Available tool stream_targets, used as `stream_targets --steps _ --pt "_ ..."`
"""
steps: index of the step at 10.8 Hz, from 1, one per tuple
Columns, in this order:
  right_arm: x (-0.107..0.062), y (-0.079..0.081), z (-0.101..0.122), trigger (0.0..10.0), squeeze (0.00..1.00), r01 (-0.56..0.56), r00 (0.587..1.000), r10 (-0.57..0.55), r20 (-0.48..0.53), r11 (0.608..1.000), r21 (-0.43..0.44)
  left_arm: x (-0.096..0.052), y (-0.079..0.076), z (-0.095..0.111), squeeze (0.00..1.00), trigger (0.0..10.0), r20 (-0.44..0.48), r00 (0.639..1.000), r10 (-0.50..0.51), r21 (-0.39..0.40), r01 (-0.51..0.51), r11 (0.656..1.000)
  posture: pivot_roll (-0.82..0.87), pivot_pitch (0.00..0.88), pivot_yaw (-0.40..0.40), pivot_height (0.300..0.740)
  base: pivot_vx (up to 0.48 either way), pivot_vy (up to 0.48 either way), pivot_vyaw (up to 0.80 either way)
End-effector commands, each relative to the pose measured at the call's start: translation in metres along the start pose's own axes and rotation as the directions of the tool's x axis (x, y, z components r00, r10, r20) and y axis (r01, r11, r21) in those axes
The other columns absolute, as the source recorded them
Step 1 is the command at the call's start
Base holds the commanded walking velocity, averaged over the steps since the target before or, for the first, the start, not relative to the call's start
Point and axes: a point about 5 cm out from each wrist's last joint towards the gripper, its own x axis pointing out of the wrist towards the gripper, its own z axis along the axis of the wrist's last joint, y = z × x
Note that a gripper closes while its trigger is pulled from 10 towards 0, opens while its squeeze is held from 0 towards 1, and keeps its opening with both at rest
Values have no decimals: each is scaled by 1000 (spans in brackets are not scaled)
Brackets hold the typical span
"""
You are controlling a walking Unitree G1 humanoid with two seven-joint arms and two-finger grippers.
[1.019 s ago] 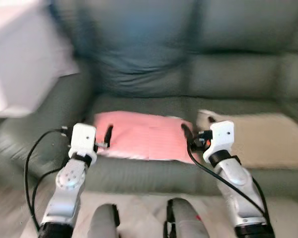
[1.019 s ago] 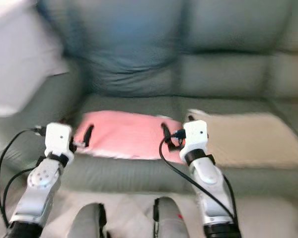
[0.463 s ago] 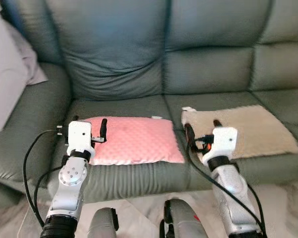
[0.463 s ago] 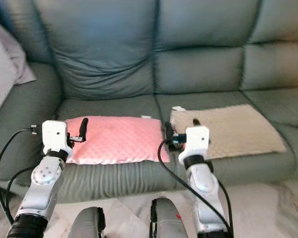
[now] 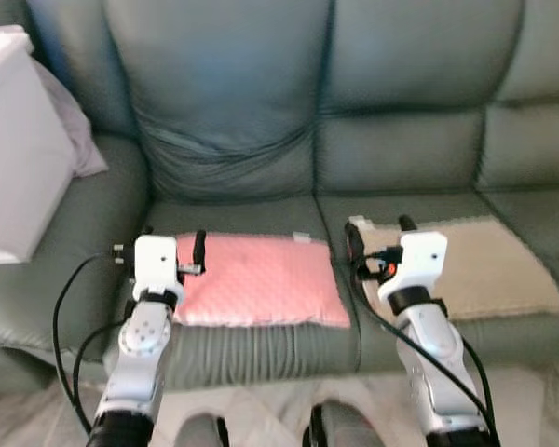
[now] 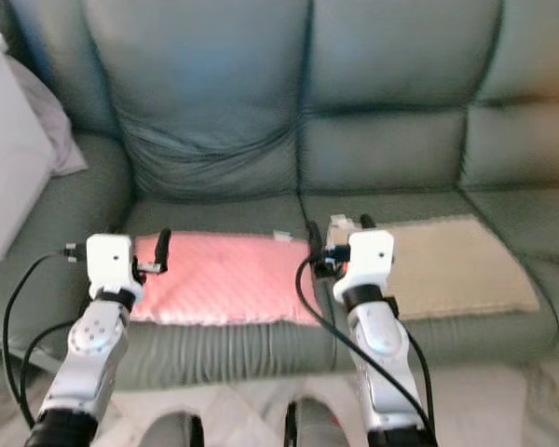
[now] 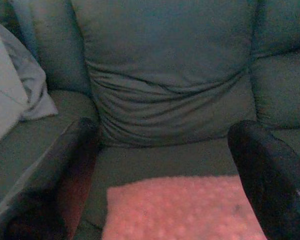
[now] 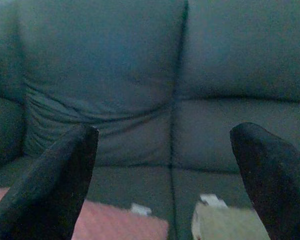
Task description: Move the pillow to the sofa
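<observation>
The pink pillow [image 5: 256, 291] lies flat on the sofa [image 5: 354, 121]; both end effectors, left [image 5: 172, 250] and right [image 5: 380, 237], spread empty, have backed off it (job looks done).

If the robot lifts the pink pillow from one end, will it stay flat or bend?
The pink pillow lies thin and flat on the sofa seat, so it probably droops when held by one end. It looks light. Its dimpled fabric likely resists slipping.
</observation>
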Motion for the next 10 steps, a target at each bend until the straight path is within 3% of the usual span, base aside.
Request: stream_targets --steps 1,3,5,7,8,10 --pt "3 2 3 10000 0 -15 1000 15 12 1000 5 1 -2 2 0 10000 8 1000 -6 6 6 1000 12 0 22 740 0 0 0" --pt "-1 3 0 10000 0 -27 1000 27 -3 1000 13 0 -4 3 0 10000 8 1000 -6 7 6 1000 6 0 19 740 0 0 0" --pt "-12 -2 -11 10000 0 3 998 -1 -64 999 33 -4 -11 -9 0 10000 -61 998 34 2 -34 999 5 0 -4 740 0 0 0" --pt "-13 4 -16 10000 0 24 995 -16 -97 996 81 -8 -17 -11 0 10000 -80 997 18 -3 -19 1000 -2 0 20 740 0 0 0" --pt "-11 6 -13 10000 0 -12 997 15 -82 999 29 -6 -15 -10 0 10000 -80 996 27 6 -26 1000 -3 0 21 740 0 0 781" --pt "-11 5 -14 10000 0 -28 996 31 -83 999 31 -5 -14 -8 0 10000 -73 997 16 34 -13 999 2 0 18 740 0 0 788"
